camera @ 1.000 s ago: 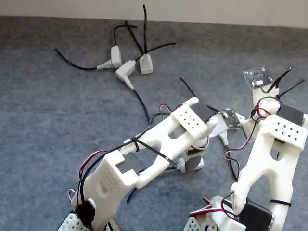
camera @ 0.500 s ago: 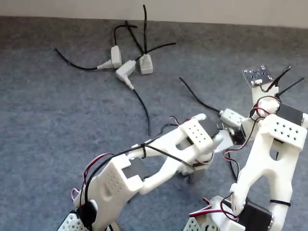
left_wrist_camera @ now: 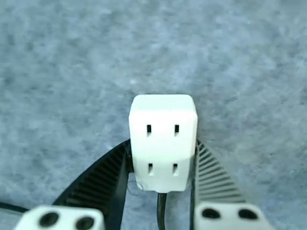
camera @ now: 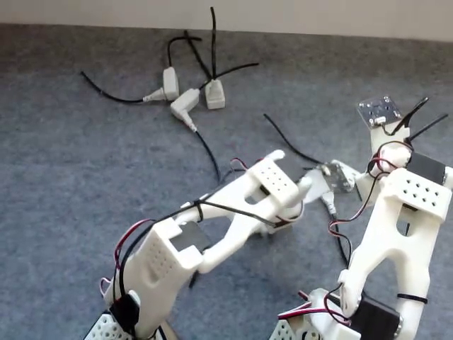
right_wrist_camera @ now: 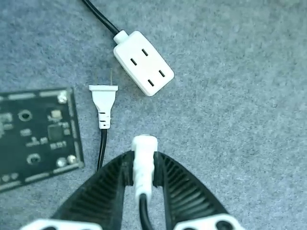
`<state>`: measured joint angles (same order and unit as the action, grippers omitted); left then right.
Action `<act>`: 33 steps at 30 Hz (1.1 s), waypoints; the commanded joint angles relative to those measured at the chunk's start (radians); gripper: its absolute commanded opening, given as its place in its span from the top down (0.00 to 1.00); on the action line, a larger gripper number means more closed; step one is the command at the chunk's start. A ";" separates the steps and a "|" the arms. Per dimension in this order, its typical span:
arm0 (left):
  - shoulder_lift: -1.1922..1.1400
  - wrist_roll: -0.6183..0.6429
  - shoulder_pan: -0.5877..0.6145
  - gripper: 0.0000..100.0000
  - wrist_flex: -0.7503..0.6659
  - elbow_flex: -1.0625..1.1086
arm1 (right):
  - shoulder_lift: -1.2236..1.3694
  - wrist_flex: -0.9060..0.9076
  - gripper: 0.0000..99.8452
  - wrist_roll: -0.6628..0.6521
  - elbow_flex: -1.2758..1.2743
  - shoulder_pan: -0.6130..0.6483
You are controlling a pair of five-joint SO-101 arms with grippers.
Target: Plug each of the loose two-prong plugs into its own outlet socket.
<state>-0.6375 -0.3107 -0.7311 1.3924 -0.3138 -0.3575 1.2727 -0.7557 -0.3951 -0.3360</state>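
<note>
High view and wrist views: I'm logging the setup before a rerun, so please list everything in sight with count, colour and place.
carpet: one, grey, under everything.
far connector pieces: three, white, clustered with black cords at the carpet's far side.
lying outlet block: one, white, on the carpet.
loose plug: one, white, black cord, beside the lying outlet block.
circuit boards: two, dark, one on each arm's wrist.
held outlet block: one, white, gripped over the carpet.
held plug: one, white, gripped.
left tool: one, black, shut on the held outlet block.
right tool: one, black, shut on the held plug.
arms: two, white, carpet's near side.
</note>
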 commanded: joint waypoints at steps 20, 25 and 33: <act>-0.265 -0.002 0.278 0.78 0.071 -0.492 | -0.039 0.001 0.99 -0.005 0.010 -0.013; -0.311 -0.002 0.269 0.74 0.292 -0.759 | -0.041 0.042 0.99 -0.005 0.019 -0.004; -0.252 0.000 0.349 0.74 0.387 -0.888 | -0.031 0.050 0.99 -0.003 0.091 0.035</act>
<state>-0.9659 -0.3138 -0.4473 1.7591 -1.1577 -0.3575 1.3142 -0.7557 -0.3659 -0.3330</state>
